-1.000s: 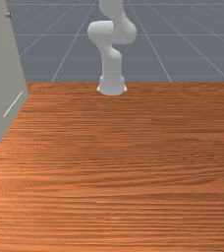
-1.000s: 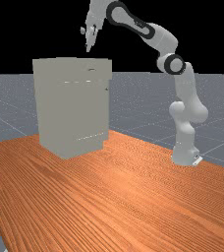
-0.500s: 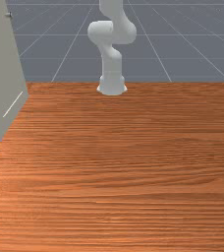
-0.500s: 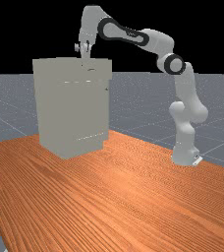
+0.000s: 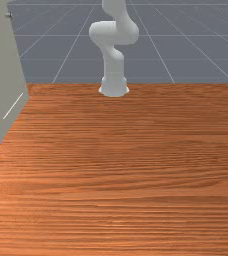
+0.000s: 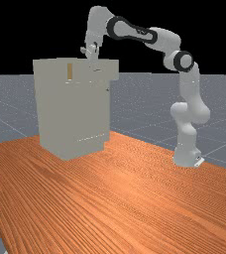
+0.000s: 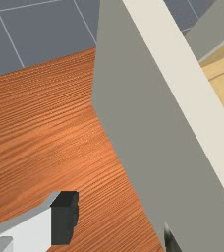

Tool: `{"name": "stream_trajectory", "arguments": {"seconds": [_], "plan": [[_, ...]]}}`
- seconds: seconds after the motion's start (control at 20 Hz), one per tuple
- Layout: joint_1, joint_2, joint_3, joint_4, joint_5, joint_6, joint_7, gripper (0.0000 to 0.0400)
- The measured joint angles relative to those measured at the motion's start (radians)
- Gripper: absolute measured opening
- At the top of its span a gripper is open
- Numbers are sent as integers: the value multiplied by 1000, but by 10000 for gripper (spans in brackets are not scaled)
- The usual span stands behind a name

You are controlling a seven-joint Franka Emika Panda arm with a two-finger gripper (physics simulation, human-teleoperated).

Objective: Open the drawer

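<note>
The hand [image 6: 93,63] stands wide at the grey, cream-edged drawer [image 7: 143,123], which is partly open.

Upper left in the front view, the cabinet [image 5: 3,65] is cut off; top centre, so is the arm [image 5: 114,32]. The hand's [image 6: 93,63] fingertips are too small to tell in the far view's upper left. The wrist view crops the drawer front [image 7: 138,113].

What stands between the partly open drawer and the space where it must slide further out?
Only the open gripper is there, close to the outer face of the drawer; it would probably move along with the pull. Beyond it, toward the arm's base, I see nothing in the way.
</note>
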Motion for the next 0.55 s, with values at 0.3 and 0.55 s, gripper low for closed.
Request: {"name": "stream_trajectory", "arguments": {"seconds": [0.3, 0.55], "plan": [[30, -74, 75, -72, 19, -11, 96, 400], [89, -148, 198, -150, 38, -14, 159, 400]]}}
